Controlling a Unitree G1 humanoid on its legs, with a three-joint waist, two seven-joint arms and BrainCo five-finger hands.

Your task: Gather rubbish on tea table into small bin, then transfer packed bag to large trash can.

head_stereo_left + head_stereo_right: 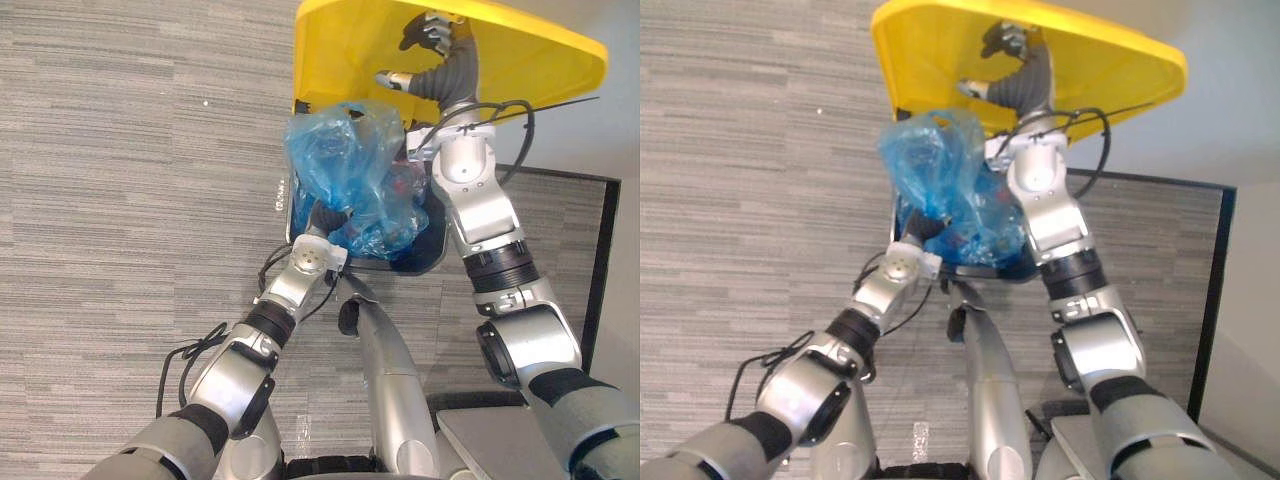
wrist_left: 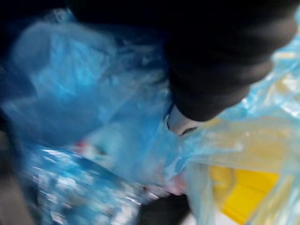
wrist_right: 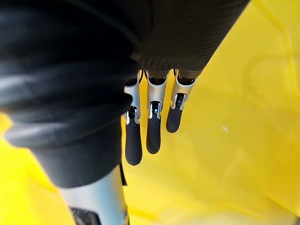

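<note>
Blue rubbish bag (image 1: 345, 170), packed and bulging, sits at the mouth of the large trash can (image 1: 425, 255), its lower part in the dark opening and its crumpled top standing above the rim. Nearest the robot, the left hand (image 1: 322, 217) is pressed into the near side of the bag, and the film hides it, so I cannot tell whether it has the bag clasped or merely props it. The bag looks light and limp, a thin slippery film over loose, lumpy rubbish with something reddish inside. It would likely sag and shift if lifted from the side and could tear on a sharp edge, so the gathered neck at the top seems the best place to take hold. Beyond it, the yellow lid (image 1: 520, 60) is swung up, and the right hand (image 1: 432, 35) lies flat against its underside, straight fingers (image 3: 152, 136) propping it open and grasping nothing.
</note>
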